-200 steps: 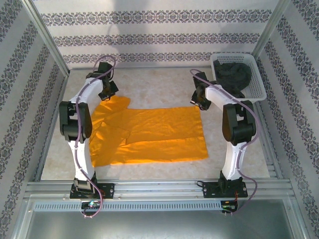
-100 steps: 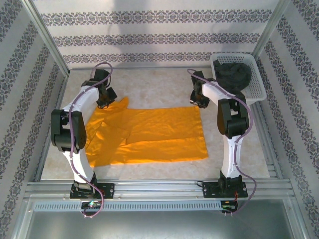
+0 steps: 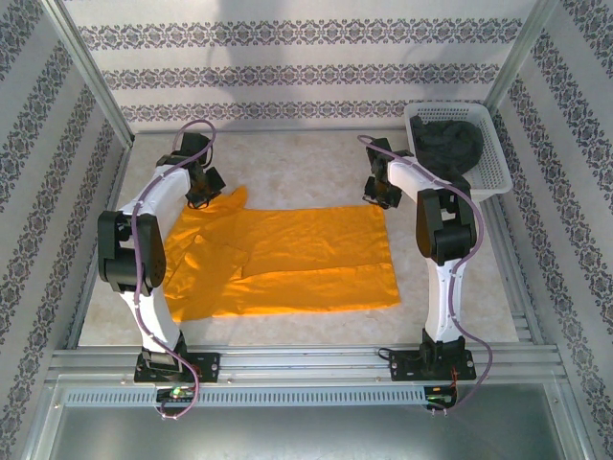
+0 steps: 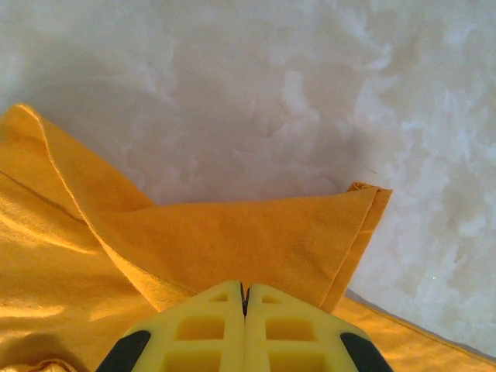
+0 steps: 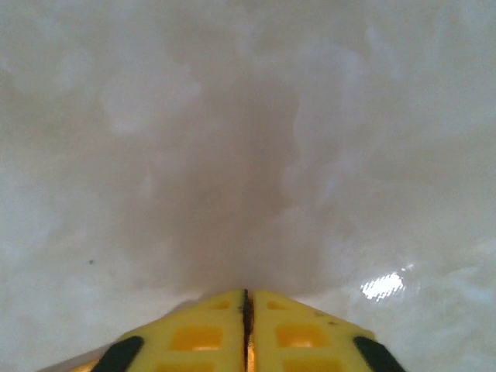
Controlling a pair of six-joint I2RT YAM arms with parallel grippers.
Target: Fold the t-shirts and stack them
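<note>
Top external view: mustard-orange t-shirt [image 3: 287, 259] lies flat on the surface [image 3: 316, 168], long axis left to right, spreading nearward from both arms' tips. At its far-left sleeve the left fingers [image 4: 209, 325] pinch cloth; at the far-right corner the right fingers [image 5: 201, 333] are pressed together.

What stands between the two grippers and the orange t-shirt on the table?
Nothing visible. The left gripper is shut on the orange t-shirt's far left sleeve; the right gripper is shut at its far right corner. The white basket stands apart, far right.
</note>
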